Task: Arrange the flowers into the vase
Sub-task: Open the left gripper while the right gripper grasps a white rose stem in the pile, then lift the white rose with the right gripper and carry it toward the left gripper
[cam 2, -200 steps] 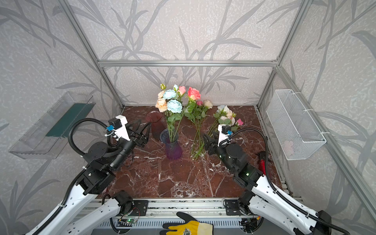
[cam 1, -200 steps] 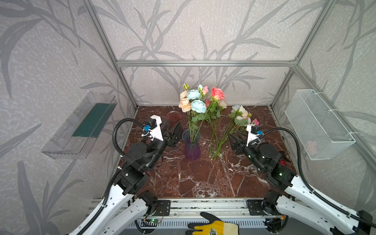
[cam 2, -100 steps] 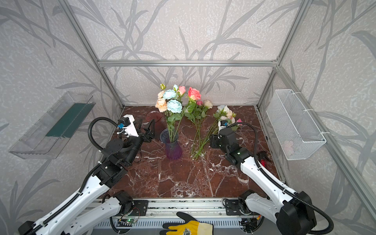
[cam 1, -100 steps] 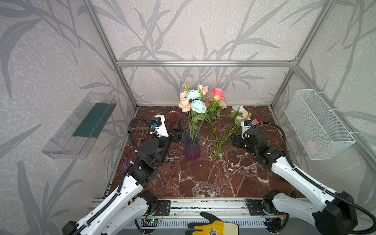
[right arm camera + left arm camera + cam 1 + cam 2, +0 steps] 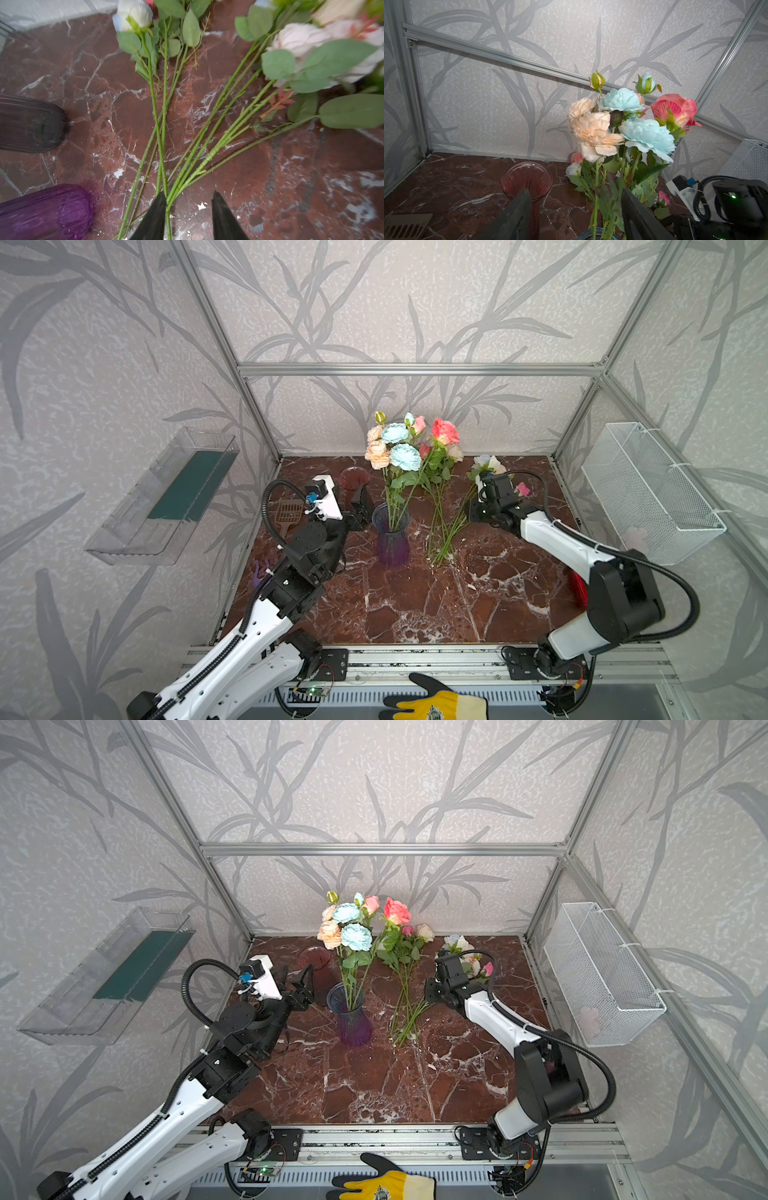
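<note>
right gripper (image 5: 189, 192): narrow, empty; green rose stems (image 5: 158, 128) beside finger (image 5: 153, 218), miss risk
left gripper (image 5: 574, 189): wide; purple glass vase (image 5: 390, 539) ahead, tip risk

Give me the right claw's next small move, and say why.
Probably nudge the right claw sideways over the loose flower stems, then lower and close. Its jaws stand open above the marble tabletop, and the stem ends cross by one finger rather than centred in the gap.
</note>
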`<act>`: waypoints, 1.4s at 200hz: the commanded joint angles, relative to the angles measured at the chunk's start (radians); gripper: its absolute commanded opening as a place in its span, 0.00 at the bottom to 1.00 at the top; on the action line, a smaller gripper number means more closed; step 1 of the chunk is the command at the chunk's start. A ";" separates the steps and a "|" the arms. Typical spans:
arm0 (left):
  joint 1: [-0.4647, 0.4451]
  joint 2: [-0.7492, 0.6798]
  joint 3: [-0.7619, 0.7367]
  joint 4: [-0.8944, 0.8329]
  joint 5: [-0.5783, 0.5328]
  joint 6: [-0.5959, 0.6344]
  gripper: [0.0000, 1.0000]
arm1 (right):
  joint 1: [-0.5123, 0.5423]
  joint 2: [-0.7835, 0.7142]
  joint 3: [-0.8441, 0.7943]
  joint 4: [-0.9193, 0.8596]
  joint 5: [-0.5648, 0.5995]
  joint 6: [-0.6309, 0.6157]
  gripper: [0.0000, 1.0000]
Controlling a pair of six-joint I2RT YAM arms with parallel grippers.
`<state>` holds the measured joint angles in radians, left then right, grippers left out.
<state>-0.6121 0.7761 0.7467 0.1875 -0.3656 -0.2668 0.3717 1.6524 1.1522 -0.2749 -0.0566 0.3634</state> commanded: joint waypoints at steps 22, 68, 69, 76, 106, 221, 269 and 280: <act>0.005 0.008 0.021 -0.014 0.003 -0.025 0.69 | 0.012 0.261 0.248 -0.158 -0.120 -0.139 0.35; 0.004 0.017 0.021 -0.014 0.014 -0.029 0.69 | 0.067 0.450 0.466 -0.215 -0.061 -0.211 0.29; 0.005 0.019 0.021 -0.014 0.015 -0.029 0.69 | 0.068 0.454 0.471 -0.219 -0.058 -0.212 0.29; 0.005 0.021 0.020 -0.015 0.017 -0.031 0.69 | 0.078 0.481 0.509 -0.238 -0.040 -0.223 0.29; 0.006 0.033 0.024 -0.018 0.032 -0.040 0.69 | 0.098 0.579 0.636 -0.300 0.026 -0.243 0.29; 0.005 0.043 0.023 -0.019 0.051 -0.045 0.69 | 0.118 0.733 0.817 -0.345 0.115 -0.279 0.28; 0.005 0.042 0.024 -0.019 0.047 -0.040 0.69 | 0.118 0.690 0.794 -0.334 0.101 -0.247 0.10; 0.007 0.043 0.026 -0.019 0.047 -0.040 0.69 | 0.119 0.650 0.755 -0.296 0.100 -0.232 0.09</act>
<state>-0.6121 0.8204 0.7471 0.1711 -0.3195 -0.2916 0.4854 2.3779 1.9579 -0.6033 0.0502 0.1074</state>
